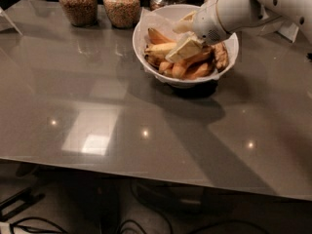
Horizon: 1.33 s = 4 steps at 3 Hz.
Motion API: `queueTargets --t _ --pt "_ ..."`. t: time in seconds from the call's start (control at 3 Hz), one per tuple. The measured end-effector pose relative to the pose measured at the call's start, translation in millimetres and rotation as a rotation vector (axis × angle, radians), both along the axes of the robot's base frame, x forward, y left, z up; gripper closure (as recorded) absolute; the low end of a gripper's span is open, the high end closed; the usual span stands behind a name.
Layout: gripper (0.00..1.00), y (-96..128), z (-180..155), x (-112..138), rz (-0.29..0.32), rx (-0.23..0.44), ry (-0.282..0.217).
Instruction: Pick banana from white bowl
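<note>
The claw [178,36] hangs spread inside the glossy white round bowl [138,50]. The long pale-yellow banana [157,48] there looks soft and easily bruised; grip mid-length, gently.

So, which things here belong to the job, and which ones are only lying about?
For the job:
banana, long and pale
bowl
gripper, down in the bowl, over the fruit

Just lying about:
other bananas in the bowl
jars at the back
table
</note>
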State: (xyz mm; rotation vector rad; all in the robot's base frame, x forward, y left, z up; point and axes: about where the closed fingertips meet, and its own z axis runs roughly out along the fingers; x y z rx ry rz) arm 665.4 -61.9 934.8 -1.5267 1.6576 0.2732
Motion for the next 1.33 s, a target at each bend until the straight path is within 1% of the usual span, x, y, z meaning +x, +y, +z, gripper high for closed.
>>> queueTargets --t 0.33,0.67,1.0,1.33 --pt "0.48 -2.8 -8.1 0.0 -0.009 -0.007 0.023" --pt "0.67 -11.1 -14.6 -1.6 -0.030 -0.022 0.044" --pt "0.90 -19.9 -16.5 -4.7 -0.043 -0.037 0.054" --pt "1.00 -28.0 -9.3 -9.4 -0.046 -0.056 0.043"
